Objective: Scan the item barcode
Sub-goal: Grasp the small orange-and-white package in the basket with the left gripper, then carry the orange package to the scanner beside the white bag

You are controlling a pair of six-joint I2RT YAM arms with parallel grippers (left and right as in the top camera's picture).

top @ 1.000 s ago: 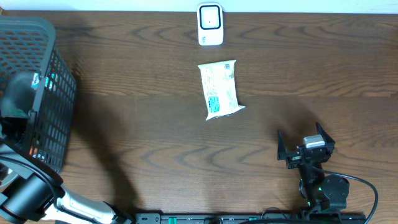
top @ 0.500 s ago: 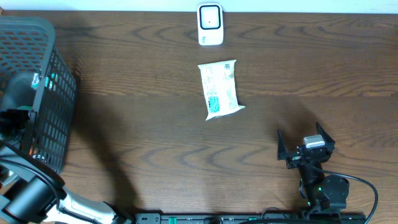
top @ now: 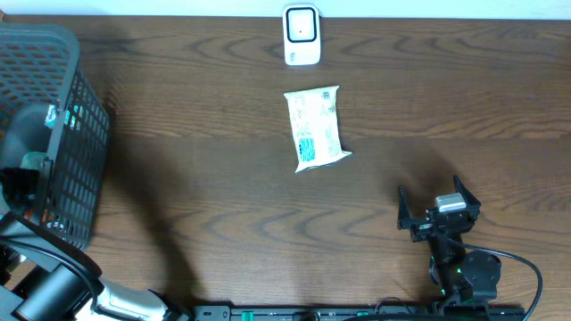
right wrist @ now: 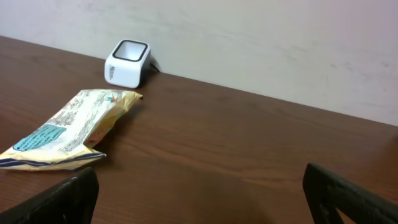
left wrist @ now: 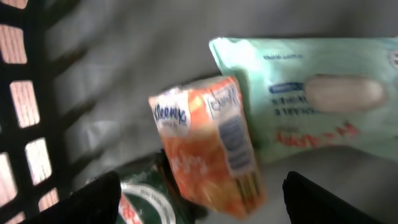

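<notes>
Left gripper [left wrist: 199, 190] is down inside the black mesh basket [top: 80, 125]. Its fingers [left wrist: 93, 202] are spread wide and pinch nothing. Right between them, just ahead of the tips, an orange Kleenex tissue pack [left wrist: 205, 149] sits tilted. It's blurred, and I can't tell whether either finger touches it. Beyond that pack, over toward the right-hand finger, lies a mint-green wet wipes pack [left wrist: 323, 93], flat, label up. Close by the left-hand finger there's a dark green item [left wrist: 146, 205], too cut off to name.

Now the right gripper [top: 434, 203]: fingers wide apart, empty, over the wooden worktop [top: 196, 187]. Well ahead of those fingers and off to their left lies a pale yellow snack packet [top: 317, 129] with a teal label, flat on the wood. Farther out past the packet, near the worktop's far edge, sits the white barcode scanner [top: 302, 36], its dark window facing up, close to the packet but not touching it.
</notes>
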